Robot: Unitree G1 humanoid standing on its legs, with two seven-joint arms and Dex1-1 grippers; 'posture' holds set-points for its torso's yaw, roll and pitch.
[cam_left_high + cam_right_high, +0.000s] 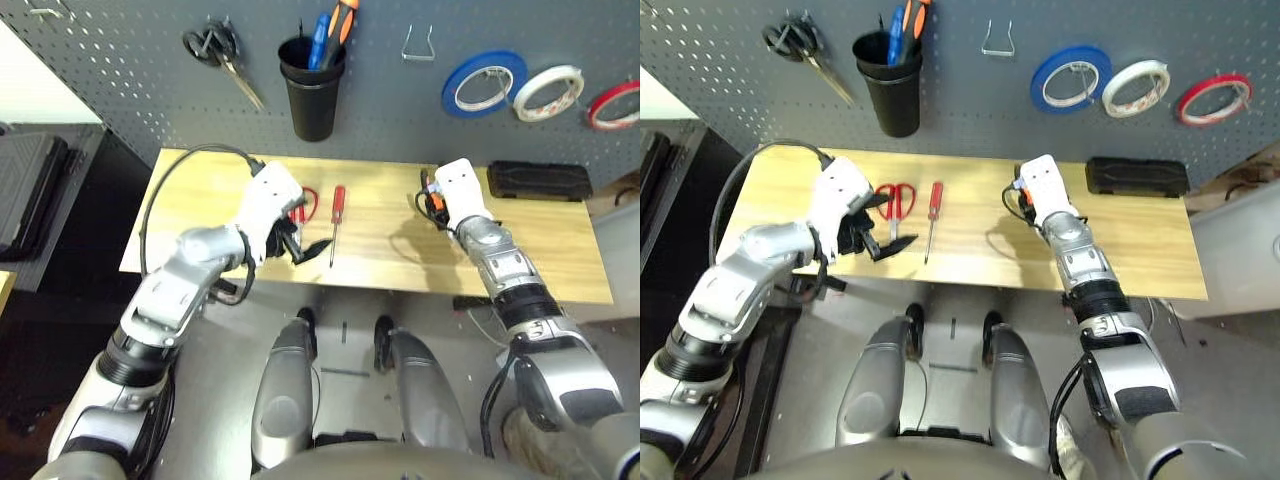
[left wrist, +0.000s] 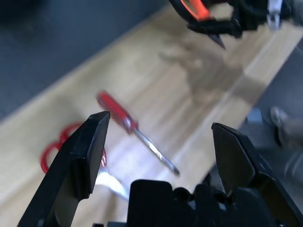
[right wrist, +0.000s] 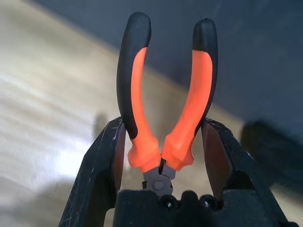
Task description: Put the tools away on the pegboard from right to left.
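Note:
My right gripper (image 3: 163,125) is shut on the orange-and-black-handled pliers (image 3: 163,109), gripping them near the joint with the handles pointing away; it hovers over the right half of the table (image 1: 400,250). On the wood lie the red-handled screwdriver (image 1: 338,212) and, to its left, the red-handled scissors (image 1: 306,205). My left gripper (image 1: 303,245) stands open just in front of the scissors, holding nothing. The thin red tape ring (image 1: 614,104) hangs at the far right of the pegboard (image 1: 400,110).
On the pegboard hang black-handled scissors (image 1: 222,52), a black cup (image 1: 312,92) holding blue and orange tools, a bare metal hook (image 1: 418,45), a blue tape roll (image 1: 484,84) and a white one (image 1: 548,92). A black case (image 1: 538,181) lies at the table's back right.

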